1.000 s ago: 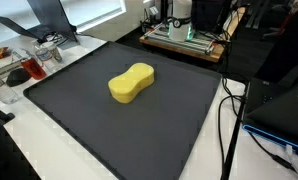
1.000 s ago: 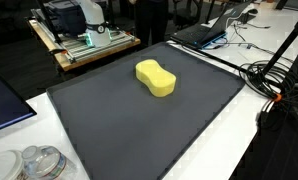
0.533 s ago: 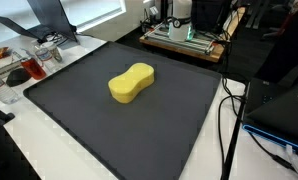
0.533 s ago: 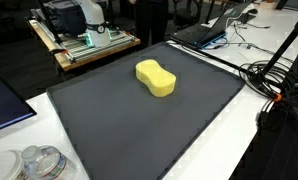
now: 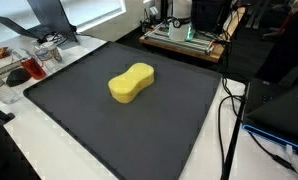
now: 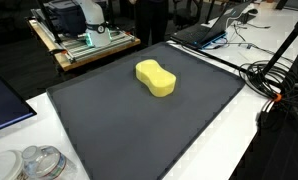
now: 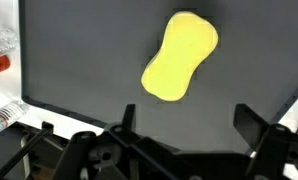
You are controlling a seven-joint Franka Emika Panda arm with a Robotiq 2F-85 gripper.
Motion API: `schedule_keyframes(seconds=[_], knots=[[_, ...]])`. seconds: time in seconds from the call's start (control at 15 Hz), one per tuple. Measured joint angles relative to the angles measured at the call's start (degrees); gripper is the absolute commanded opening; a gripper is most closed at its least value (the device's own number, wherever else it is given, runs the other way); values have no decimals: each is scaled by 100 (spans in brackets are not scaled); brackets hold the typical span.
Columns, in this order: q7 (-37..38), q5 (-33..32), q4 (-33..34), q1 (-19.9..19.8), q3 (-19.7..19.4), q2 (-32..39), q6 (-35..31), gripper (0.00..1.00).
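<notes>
Gripper (image 7: 183,112), jaws apart, over yellow sponge (image 7: 181,57)

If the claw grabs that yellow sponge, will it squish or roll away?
It would probably squish: the yellow sponge looks soft and foamy, with a pinched waist. Being foam, it is likely light for its size. It shouldn't roll, since it lies flat on the dark mat.
</notes>
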State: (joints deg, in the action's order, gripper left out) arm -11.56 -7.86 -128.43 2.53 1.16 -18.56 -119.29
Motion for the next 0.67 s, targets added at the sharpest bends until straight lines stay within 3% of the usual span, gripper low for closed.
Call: schedule_keyframes(seconds=[0.2, 0.67], knots=[[243, -96, -15, 90, 263, 143, 7, 100], [1884, -951, -6, 235, 1126, 734, 40, 100]])
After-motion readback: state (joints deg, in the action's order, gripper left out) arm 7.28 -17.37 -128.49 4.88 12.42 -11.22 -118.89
